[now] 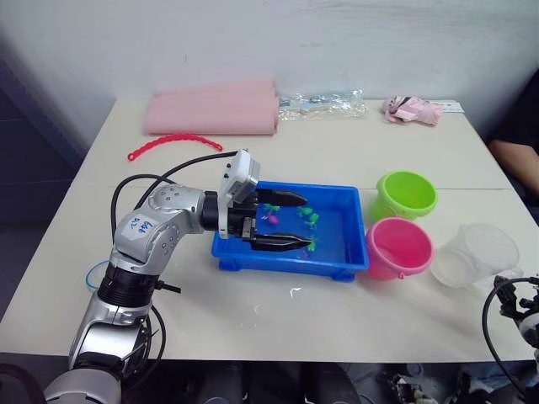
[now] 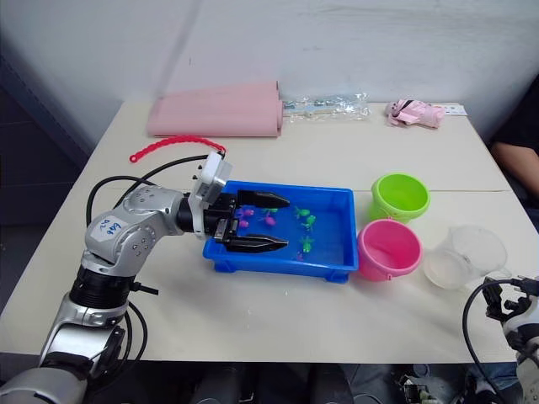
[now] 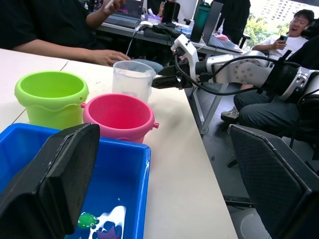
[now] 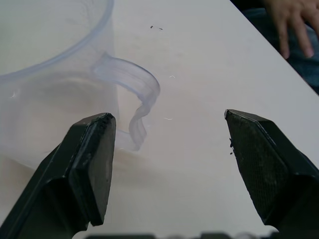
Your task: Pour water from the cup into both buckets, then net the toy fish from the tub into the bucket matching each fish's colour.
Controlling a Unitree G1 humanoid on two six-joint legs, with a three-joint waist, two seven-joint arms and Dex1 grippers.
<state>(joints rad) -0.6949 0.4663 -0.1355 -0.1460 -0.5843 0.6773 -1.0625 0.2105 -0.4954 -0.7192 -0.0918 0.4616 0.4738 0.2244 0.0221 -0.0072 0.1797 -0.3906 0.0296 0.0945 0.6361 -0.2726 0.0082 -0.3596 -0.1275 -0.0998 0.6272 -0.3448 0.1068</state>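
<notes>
The fingers of the left gripper (image 1: pixel 282 220) are spread wide and empty over the blue tub (image 1: pixel 347 220). The fingers of the right gripper (image 4: pixel 169 164) are also apart and hold nothing; they point at the handle of the clear cup (image 4: pixel 45 94), which sits just ahead of them without being touched.

The tub stands near the middle of the surface (image 1: pixel 278 320), with shallow water and a handful of tiny toy fish (image 1: pixel 306 215), some green, some pink or magenta; their exact count cannot be told. Two buckets stand just beside the tub, toward the right edge: the lime green bucket (image 1: pixel 407 195) farther back, the pink bucket (image 1: pixel 398 247) nearer the front, the two touching or nearly so. Whether either holds water cannot be told. The single cup stands just to the right of the pink bucket, close to the right edge.

Along the far edge lie a folded pink cloth (image 1: pixel 215 108), a clear plastic wrapper (image 1: pixel 324 104) and a small pink bundle (image 1: pixel 411 109). A red beaded strip (image 1: pixel 173 144) lies in front of the cloth. A person's hand (image 4: pixel 294 22) rests beyond the right edge.
</notes>
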